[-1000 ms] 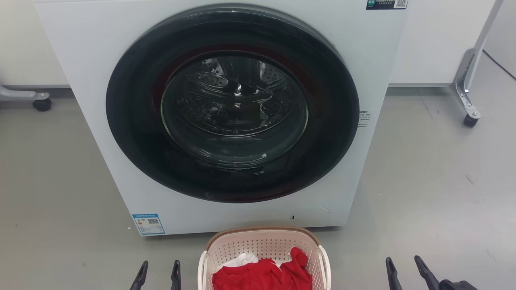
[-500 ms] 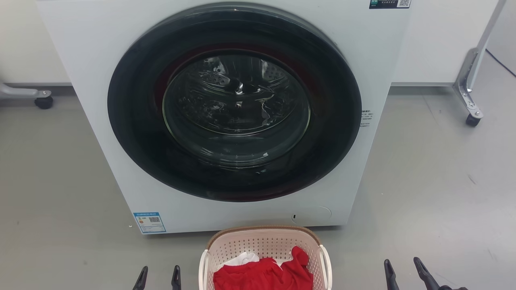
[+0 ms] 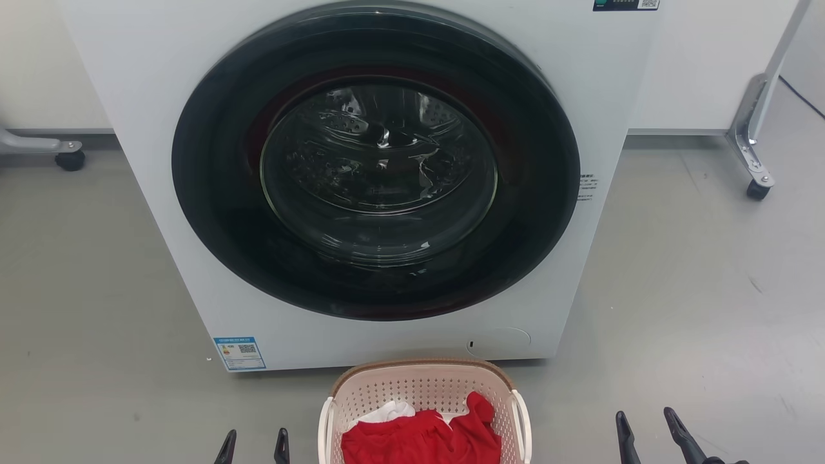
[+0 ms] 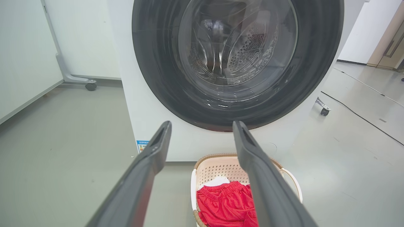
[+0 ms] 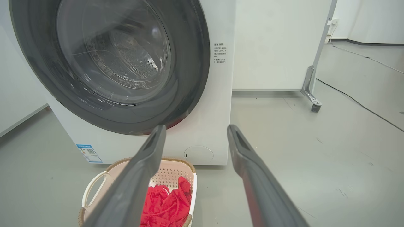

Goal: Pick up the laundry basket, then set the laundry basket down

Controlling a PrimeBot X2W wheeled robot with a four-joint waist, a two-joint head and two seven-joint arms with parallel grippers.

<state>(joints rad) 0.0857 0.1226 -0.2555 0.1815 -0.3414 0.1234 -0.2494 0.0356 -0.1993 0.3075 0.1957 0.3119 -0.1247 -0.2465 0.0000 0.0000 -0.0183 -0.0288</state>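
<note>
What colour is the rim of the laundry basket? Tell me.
Brown, woven-look. The rim of the laundry basket shows best in the head view.

The left hand (image 3: 256, 433) and the right hand (image 3: 643, 414) look alike, each made of 2 long, slim, matte dark-grey fingers (image 4: 139, 179) that taper to narrow, blunt tips and carry a shallow recessed groove along the inner face near the tip.

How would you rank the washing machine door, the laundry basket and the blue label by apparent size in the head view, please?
Largest: washing machine door.
Next: laundry basket, though the picture's bottom edge cuts it off.
Smallest: blue label.
</note>
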